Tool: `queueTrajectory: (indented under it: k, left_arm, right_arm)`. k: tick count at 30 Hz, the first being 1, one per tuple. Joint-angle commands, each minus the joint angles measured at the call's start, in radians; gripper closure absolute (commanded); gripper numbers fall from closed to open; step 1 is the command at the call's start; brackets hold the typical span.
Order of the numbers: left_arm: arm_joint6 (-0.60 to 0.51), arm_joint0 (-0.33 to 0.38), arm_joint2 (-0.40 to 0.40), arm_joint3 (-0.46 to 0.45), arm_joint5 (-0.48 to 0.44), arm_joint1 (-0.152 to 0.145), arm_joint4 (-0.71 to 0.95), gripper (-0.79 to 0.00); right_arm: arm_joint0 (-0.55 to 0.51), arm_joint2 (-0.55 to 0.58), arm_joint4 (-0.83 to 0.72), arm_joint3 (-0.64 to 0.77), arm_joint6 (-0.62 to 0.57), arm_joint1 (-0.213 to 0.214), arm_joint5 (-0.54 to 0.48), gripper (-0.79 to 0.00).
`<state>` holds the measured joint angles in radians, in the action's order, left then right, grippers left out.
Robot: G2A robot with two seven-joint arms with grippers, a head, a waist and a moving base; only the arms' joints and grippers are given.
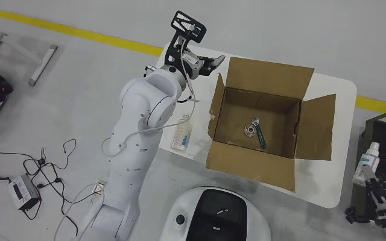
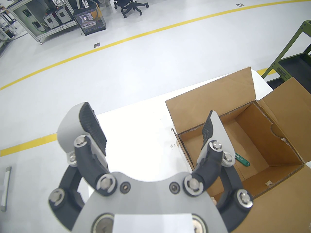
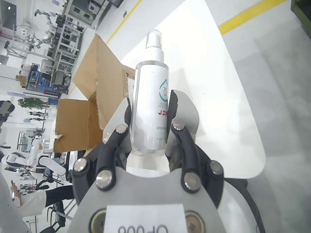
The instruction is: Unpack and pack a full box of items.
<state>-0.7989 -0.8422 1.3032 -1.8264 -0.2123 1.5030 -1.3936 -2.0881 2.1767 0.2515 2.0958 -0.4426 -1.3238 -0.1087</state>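
And there sat the cardboard box [image 1: 259, 117], square across the middle of the white table [image 1: 338, 181], all four flaps thrown outward. Down on its floor lay a green-handled wrench [image 1: 260, 134], its head toward the far wall, and just beside that head was a small round metal part [image 1: 248, 129].

Over to the far left corner of the table. The left gripper [image 1: 211, 62] hung above the surface, just off the box's left flap. Its jaws were spread wide, with nothing between the ribbed pads [image 2: 93, 127]. In its wrist view the open box lay just beyond one fingertip, the wrench's green handle showing inside.

Along the left edge, a clear bottle [image 1: 181, 135] lay flat between that edge and the box's left wall, partly under the arm.

Now the other side. The right gripper [image 3: 150, 100] was clamped narrow on a white spray bottle [image 3: 151, 73], one pad pressed on either side of its body and the capped nozzle pointing away from the wrist. In the top view the pair sat out past the table's right edge, well apart from the box.
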Motion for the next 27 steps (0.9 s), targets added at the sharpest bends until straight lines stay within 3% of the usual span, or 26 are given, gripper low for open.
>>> queueTrajectory:
  k: [1, 15, 27]
  left_arm:
    - [0.000, 0.000, 0.000, 0.000, 0.000, 0.000, 0.000, -0.785]
    - [0.000, 0.000, 0.000, 0.000, 0.000, 0.000, 0.000, -0.785]
    - [0.000, 0.000, 0.000, 0.000, 0.000, 0.000, 0.000, -0.785]
  right_arm:
    - [-0.008, -0.025, 0.016, -0.026, -0.001, -0.002, -0.002, 0.000]
    - [0.079, -0.242, 0.250, -0.232, -0.016, 0.001, 0.028, 0.000]
    - [0.117, -0.346, 0.498, -0.216, -0.091, 0.012, 0.133, 0.000]
